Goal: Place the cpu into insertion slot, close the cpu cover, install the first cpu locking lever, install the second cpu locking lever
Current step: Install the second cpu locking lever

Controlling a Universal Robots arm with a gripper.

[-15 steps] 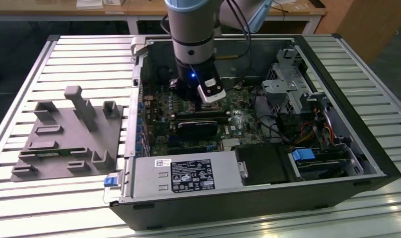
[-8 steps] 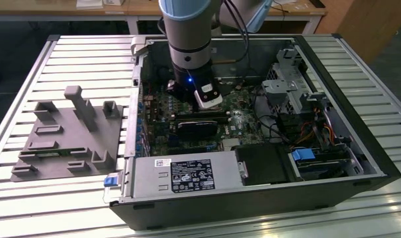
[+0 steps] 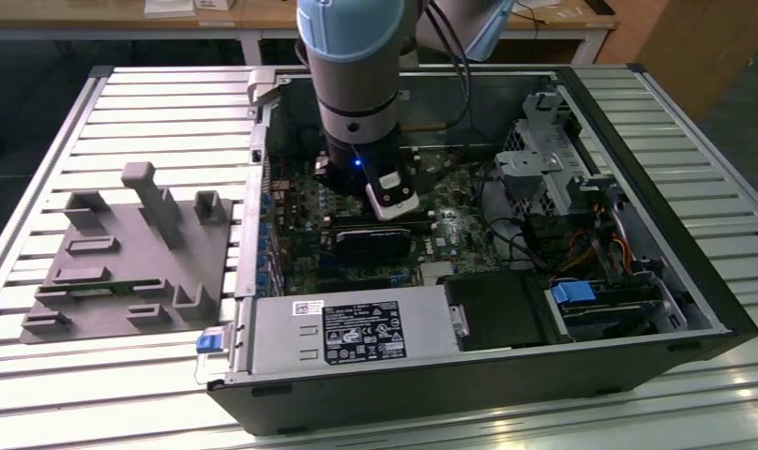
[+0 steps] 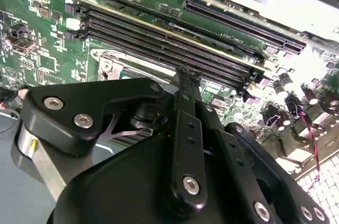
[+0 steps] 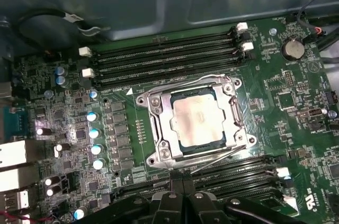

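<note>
Two locking levers (image 5: 212, 163) run along the edges of the insertion slot (image 5: 153, 155); the cpu (image 5: 197, 119) sits inside it under the closed cpu cover (image 5: 161, 128). My end effector (image 5: 183, 181), fingers together and empty, hovers just beside the slot's near edge, by the lever whose long axis lies along that edge.

cpu (image 5: 197, 119) in insertion slot (image 5: 153, 156), under cpu cover (image 5: 160, 123)

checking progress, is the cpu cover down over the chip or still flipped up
Down: in the first wrist view the cpu cover lies flat, framing the cpu.
</note>
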